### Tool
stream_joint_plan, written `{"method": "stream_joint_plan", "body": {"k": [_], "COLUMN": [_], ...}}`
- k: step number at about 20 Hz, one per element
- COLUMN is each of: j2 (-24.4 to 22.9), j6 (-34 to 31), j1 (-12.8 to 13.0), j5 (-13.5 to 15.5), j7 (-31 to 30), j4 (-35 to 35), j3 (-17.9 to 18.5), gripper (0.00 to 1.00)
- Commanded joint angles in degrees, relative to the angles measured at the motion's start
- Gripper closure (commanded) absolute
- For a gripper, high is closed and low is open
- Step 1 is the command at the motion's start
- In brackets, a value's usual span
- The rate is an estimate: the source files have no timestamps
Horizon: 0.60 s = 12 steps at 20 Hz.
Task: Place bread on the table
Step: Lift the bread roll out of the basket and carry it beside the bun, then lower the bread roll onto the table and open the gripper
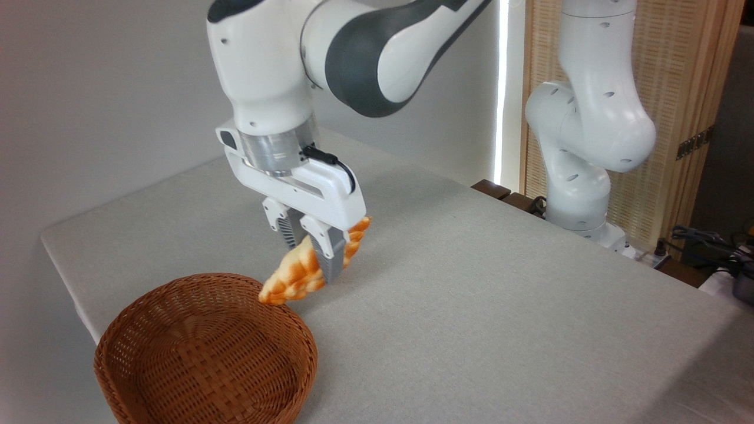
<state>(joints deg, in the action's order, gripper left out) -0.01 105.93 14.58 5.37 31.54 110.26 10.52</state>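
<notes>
One golden scalloped leaf-shaped bread (pixel 294 275) hangs tilted in closed jaws above the grey cloth desk (pixel 500 282); its low tip, seemingly near the brown wicker basket (pixel 206 347) rim, could snag.

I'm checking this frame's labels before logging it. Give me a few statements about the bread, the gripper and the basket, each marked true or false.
1. The gripper is shut on the bread. True.
2. The bread lies flat on the table. False: it hangs tilted in the air, its lower tip near the basket's far rim.
3. The wicker basket shows nothing inside it. True.
4. The basket stands at the far right of the table. False: it sits at the near left corner.
5. The bread is held by one pointed end. False: the fingers clamp it around its middle.
</notes>
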Motion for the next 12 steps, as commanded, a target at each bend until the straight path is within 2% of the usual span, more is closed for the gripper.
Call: {"method": "stream_joint_plan", "body": {"k": [1, 9, 12], "j2": [-1.9, -1.9, -3.0], "j6": [-0.7, 0.0, 1.2], "j1": [0.7, 1.0, 0.9], "j5": [0.0, -0.2, -0.2], "j7": [1.7, 1.9, 6.1], "j4": [2.9, 3.4, 2.9], "j3": [0.0, -0.2, -0.2], "gripper": [0.0, 0.0, 0.0]}}
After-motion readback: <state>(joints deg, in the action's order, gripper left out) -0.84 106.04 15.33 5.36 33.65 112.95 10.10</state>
